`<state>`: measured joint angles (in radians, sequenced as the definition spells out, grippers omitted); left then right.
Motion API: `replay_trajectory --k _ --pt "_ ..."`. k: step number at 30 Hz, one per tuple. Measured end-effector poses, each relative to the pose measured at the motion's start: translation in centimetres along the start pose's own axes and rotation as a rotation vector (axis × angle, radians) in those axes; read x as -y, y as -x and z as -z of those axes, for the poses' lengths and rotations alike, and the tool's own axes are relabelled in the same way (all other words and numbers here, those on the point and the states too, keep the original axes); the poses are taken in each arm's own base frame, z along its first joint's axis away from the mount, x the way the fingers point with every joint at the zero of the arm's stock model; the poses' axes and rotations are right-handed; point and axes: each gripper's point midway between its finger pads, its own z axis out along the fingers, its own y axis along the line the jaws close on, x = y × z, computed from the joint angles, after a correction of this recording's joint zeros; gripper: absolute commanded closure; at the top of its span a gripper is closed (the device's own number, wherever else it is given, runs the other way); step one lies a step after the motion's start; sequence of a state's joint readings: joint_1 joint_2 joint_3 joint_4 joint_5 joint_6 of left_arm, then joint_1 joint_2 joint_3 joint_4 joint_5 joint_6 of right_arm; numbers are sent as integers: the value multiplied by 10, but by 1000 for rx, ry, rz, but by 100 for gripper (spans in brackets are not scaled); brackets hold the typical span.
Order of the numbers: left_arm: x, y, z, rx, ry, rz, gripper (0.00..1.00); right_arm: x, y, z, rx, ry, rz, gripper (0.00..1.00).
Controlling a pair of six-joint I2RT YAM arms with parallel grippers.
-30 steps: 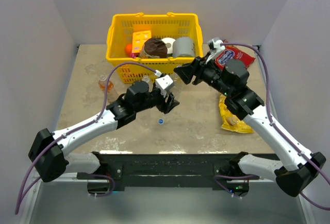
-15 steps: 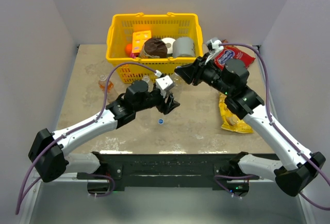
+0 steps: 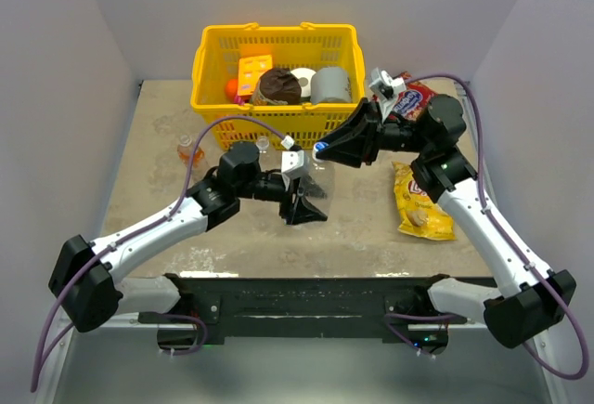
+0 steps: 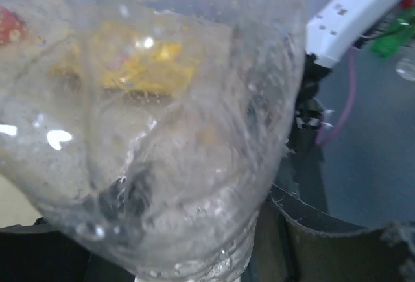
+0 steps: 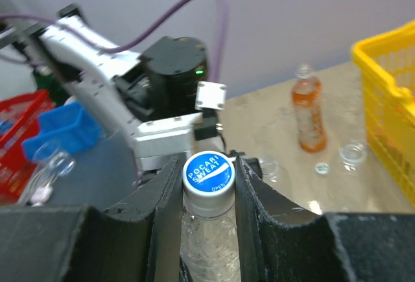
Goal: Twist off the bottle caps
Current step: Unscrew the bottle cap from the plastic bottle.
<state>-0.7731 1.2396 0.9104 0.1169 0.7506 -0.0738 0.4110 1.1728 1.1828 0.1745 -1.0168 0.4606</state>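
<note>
A clear bottle (image 3: pixel 321 179) is held off the table, with my left gripper (image 3: pixel 303 203) shut on its lower body. In the left wrist view this bottle (image 4: pixel 149 120) fills the left and middle of the frame and hides most of the fingers. Its cap (image 5: pixel 208 174), white with a blue printed face, sits between the dark fingers (image 5: pixel 163 194) of my right gripper (image 5: pixel 208 179), which is shut on it. From above, the right gripper (image 3: pixel 327 149) meets the cap (image 3: pixel 318 148) from the right. An orange bottle (image 3: pixel 188 151) stands at the left (image 5: pixel 309 117).
A yellow basket (image 3: pixel 209 60) with rolls and a grey can stands at the back. A red snack bag (image 3: pixel 415 99) and a yellow chip bag (image 3: pixel 423 205) lie on the right. A loose cap (image 5: pixel 321 168) and an open clear bottle (image 5: pixel 354 154) sit near the orange one.
The left arm has raised and moved the clear bottle toward the front. The right gripper came in over the bottle's top and shut on the cap.
</note>
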Motion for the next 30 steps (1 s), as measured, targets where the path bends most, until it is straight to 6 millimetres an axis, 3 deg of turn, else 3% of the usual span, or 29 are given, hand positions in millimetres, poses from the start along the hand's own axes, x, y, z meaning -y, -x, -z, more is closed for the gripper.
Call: replay_trajectory --k 5,13,15,16,17,18,19,22,25,30 --pt "38 -4 2 4 -219 28 67 -30 -10 4 -78 202 42 89" --pt "65 -7 5 1 -397 67 68 -49 -20 13 -164 354 91 88" --pt "68 -8 6 0 -417 77 68 -50 -21 14 -176 367 93 80" --pt "69 -8 6 -1 -425 81 68 -50 -21 14 -179 372 95 67" --pt "70 -8 6 -2 -431 86 68 -50 -21 14 -182 372 93 61" --pt "70 -8 7 -3 -433 85 68 -50 -21 14 -180 367 93 56" --pt "70 -8 6 -3 -431 85 68 -50 -20 14 -177 357 96 40" --pt "66 -4 5 16 -412 55 68 -44 -17 12 -149 295 95 19" --pt "58 6 5 51 -352 -2 68 -32 -16 9 -112 190 65 16" --pt "25 22 2 96 -153 -51 69 -14 4 13 3 -45 64 19"
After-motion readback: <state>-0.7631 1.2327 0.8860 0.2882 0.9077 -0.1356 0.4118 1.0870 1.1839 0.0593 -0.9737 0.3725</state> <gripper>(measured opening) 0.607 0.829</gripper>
